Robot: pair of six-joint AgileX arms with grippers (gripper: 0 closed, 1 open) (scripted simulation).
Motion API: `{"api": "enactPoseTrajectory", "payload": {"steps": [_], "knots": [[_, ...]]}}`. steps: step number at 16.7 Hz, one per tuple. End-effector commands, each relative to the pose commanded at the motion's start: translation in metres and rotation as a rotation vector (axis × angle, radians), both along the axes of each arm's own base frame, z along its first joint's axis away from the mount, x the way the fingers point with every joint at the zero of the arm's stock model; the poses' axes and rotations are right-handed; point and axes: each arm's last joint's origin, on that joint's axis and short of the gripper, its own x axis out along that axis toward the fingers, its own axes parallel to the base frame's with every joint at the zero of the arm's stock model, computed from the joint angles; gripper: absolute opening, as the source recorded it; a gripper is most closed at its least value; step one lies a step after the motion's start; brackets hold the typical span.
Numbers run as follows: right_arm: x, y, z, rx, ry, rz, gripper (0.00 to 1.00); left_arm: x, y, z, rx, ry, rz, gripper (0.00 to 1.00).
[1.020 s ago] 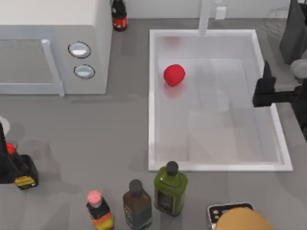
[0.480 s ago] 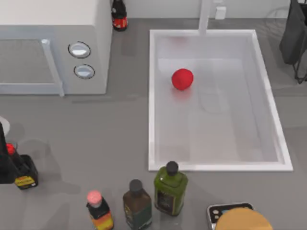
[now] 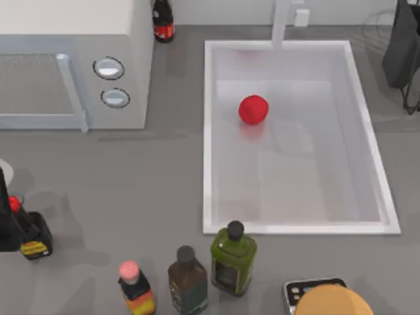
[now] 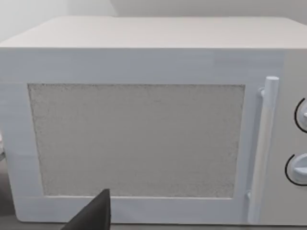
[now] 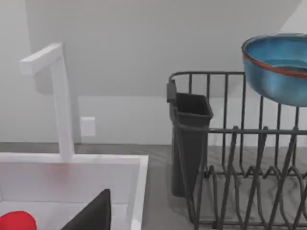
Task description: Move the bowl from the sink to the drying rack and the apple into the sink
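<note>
both grippers: i cannot tell their state. left arm (image 3: 8,223) sits parked at nine o'clock on the table's left edge, its wrist camera facing the microwave (image 4: 144,120). right arm is off the table's right side, its wrist camera looking at the drying rack (image 5: 240,158). the bowl (image 5: 278,67) sits on top of that rack, deep blue with a red rim. the apple (image 3: 253,109) lies inside the sink (image 3: 209,131), toward eleven o'clock of the basin, near the faucet post (image 3: 281,23).
</note>
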Motion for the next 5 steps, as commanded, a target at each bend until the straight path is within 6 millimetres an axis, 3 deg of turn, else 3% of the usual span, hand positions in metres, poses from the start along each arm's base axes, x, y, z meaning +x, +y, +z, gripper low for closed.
{"api": "enactPoseTrajectory", "payload": {"steps": [5], "knots": [[-0.0013, -0.0017, -0.0136, 0.001, 0.036, -0.021, 1.00, 0.0000, 0.0000, 0.0000, 0.000, 0.000, 0.000, 1.00]]}}
